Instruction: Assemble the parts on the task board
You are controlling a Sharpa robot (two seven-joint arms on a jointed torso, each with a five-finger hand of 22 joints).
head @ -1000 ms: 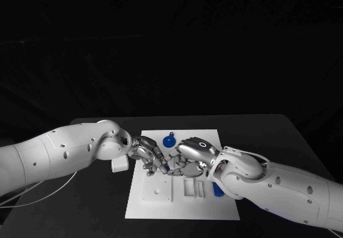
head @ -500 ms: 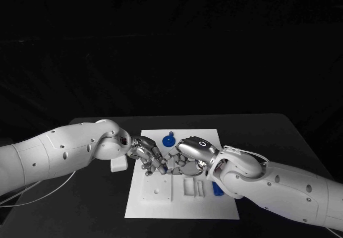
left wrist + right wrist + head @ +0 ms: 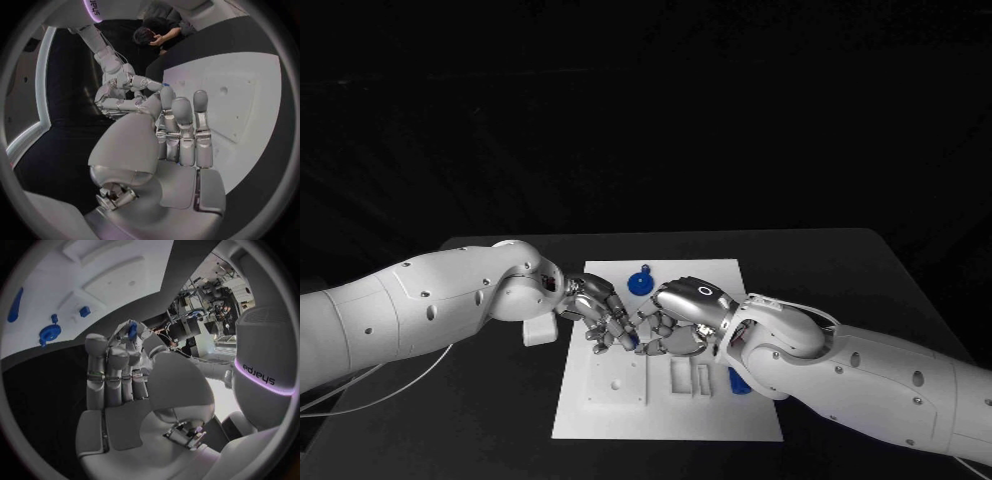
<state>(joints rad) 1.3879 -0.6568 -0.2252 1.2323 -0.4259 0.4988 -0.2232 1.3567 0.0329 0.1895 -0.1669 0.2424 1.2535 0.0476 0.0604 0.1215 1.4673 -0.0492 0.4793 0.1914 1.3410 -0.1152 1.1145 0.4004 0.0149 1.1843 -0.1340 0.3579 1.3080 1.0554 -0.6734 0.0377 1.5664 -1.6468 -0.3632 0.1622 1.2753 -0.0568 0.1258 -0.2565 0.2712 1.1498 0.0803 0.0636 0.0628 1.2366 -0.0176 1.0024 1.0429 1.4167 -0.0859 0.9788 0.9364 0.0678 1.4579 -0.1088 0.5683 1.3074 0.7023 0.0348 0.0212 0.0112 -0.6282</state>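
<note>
Blue part (image 3: 132, 330) pinched in left hand fingertips over task board (image 3: 721, 415) middle, right hand alongside, grip can't tell; could slip during handover if pinch loosens.

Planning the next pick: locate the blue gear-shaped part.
In the head view the blue gear-shaped part lies on the far end of the task board, just beyond both hands, nearer the right hand.

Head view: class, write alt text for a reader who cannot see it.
Both silver hands, left hand and right hand, meet fingertip to fingertip over the white task board. A blue part lies beyond them on the board.
</note>
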